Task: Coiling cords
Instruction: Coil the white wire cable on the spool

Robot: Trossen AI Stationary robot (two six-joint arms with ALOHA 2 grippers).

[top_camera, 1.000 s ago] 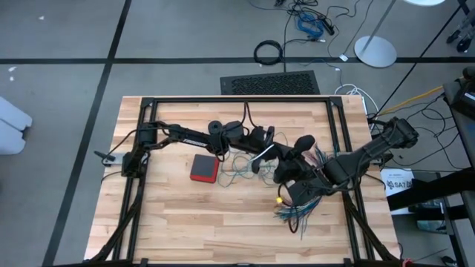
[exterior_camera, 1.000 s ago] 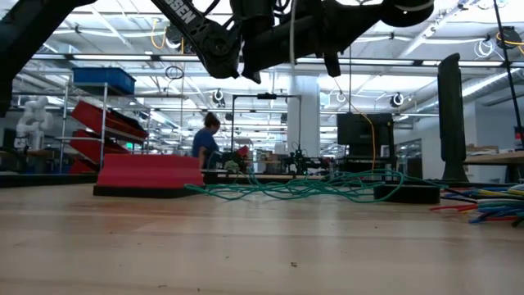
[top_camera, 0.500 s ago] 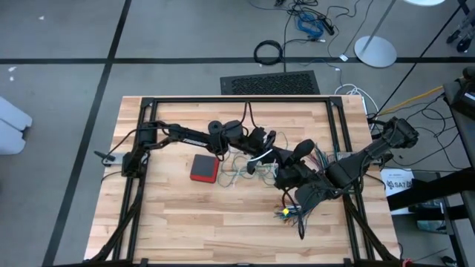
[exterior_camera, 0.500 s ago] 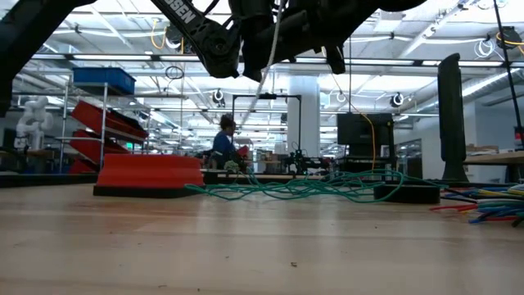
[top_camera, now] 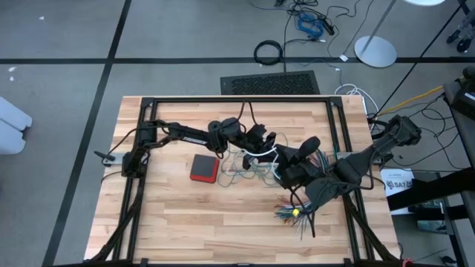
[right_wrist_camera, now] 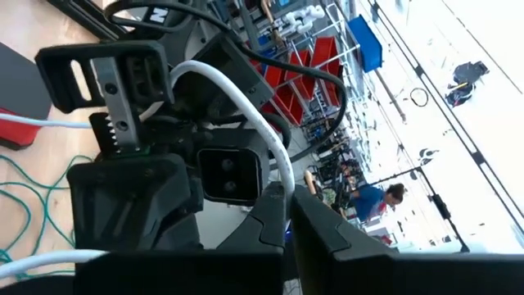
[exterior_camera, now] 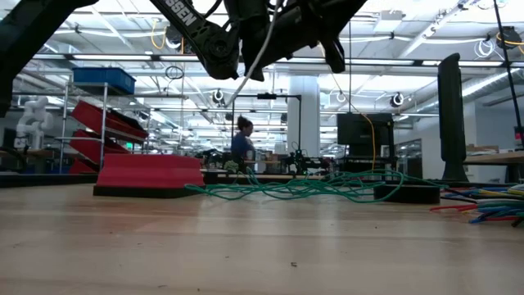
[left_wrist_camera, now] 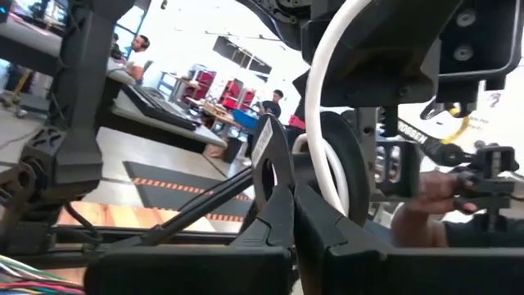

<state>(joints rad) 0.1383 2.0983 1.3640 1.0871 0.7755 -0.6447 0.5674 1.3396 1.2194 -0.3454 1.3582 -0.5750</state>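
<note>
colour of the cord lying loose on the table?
Teal-green cord; clearest in the low view, beside the red block.

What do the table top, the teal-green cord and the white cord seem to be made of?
Table top: pale wood strips joined side by side, matte; grain and seams show.
Teal-green cord: likely plastic-sheathed; thin, lies in loose loops.
White cord: smooth, slightly glossy sheath, probably rubber or plastic; bends in a soft curve.
</note>
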